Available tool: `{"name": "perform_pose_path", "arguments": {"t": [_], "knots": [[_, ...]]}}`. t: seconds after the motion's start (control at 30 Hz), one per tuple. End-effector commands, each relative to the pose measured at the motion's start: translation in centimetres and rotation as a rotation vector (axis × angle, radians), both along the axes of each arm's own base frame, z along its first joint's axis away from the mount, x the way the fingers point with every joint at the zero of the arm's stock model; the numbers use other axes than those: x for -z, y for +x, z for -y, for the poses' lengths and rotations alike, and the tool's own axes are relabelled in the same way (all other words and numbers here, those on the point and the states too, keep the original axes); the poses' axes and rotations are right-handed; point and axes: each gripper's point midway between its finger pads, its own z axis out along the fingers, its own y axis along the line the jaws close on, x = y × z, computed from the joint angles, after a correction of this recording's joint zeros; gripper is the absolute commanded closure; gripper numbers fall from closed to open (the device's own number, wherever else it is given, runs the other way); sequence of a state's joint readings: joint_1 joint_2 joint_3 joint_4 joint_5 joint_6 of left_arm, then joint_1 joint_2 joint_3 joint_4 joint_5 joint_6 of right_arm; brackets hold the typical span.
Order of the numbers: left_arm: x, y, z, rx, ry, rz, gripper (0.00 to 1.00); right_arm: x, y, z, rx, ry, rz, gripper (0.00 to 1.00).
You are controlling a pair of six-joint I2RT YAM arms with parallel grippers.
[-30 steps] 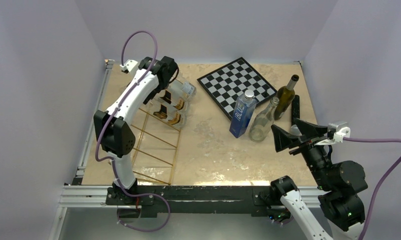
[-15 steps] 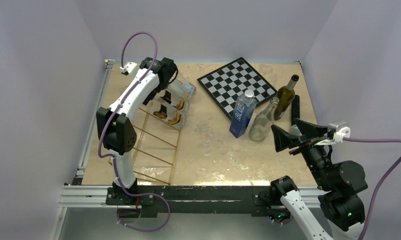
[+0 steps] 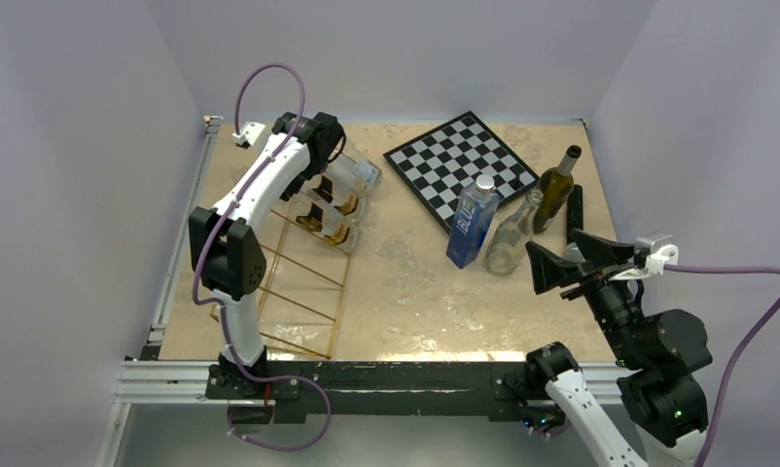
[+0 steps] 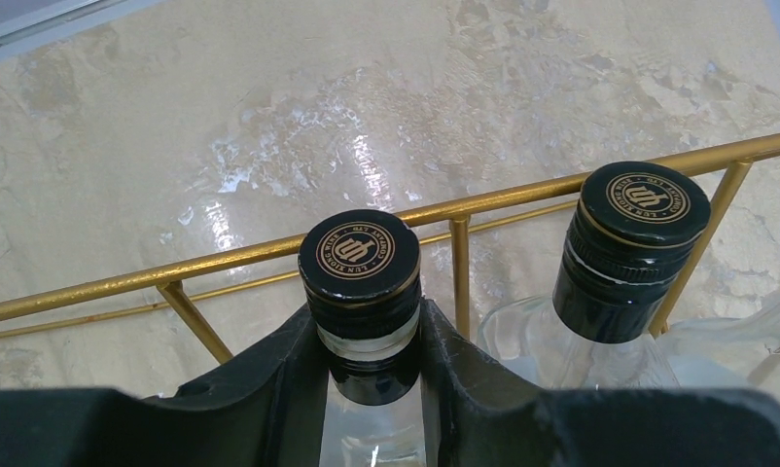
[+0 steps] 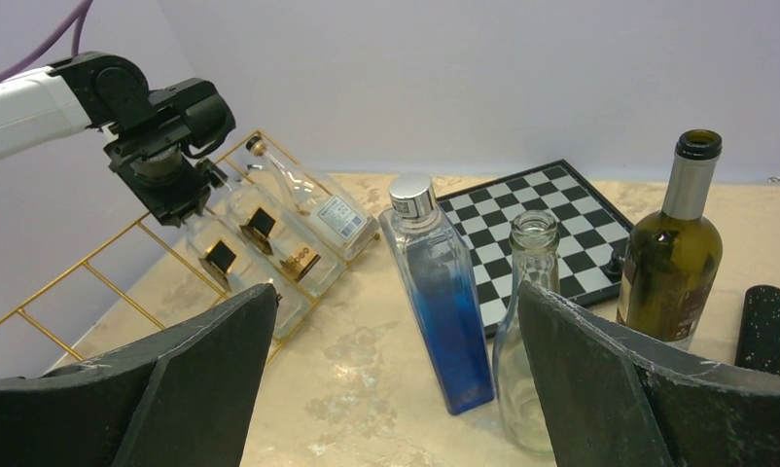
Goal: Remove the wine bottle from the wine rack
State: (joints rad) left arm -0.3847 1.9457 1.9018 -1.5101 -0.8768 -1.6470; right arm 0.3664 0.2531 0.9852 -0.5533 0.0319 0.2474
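Left fingers (image 4: pixel 274 384) pinch the wine bottle (image 4: pixel 360 255) neck in the wine rack (image 4: pixel 221 262), arm outstretched; right fingers (image 5: pixel 201 370) gape.

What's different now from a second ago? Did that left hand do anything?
The left hand has closed on the neck of a black-capped bottle lying in the wine rack, and its arm's elbow shifted slightly. The bottle is not lifted yet. The right hand stays open; the chessboard and the standing bottles have not moved.
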Motion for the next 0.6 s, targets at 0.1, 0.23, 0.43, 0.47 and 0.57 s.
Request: {"name": "perform_pose_path", "arguments": {"t": [0.1, 0.23, 0.43, 0.47, 0.57], "knots": [[-2.5, -1.2, -0.3, 0.012, -0.023, 0.037, 1.00, -0.2, 0.7, -0.5, -0.012, 0.009, 0.007, 0.01], [-4.0, -1.3, -0.6, 0.024, -0.014, 0.067, 1.00, -0.1, 0.8, -0.6, -0.013, 0.009, 0.002, 0.01], [-6.0, -1.7, -0.8, 0.044, 0.013, 0.101, 1.00, -0.1, 0.9, -0.7, -0.017, 0.008, 0.001, 0.01], [-6.3, -1.7, -0.7, 0.049, 0.020, 0.111, 1.00, -0.1, 0.9, -0.6, -0.015, 0.008, 0.000, 0.01], [-7.2, -1.8, -0.4, 0.073, 0.043, 0.129, 1.00, 0.0, 0.9, -0.6, -0.013, 0.008, 0.000, 0.01]]}}
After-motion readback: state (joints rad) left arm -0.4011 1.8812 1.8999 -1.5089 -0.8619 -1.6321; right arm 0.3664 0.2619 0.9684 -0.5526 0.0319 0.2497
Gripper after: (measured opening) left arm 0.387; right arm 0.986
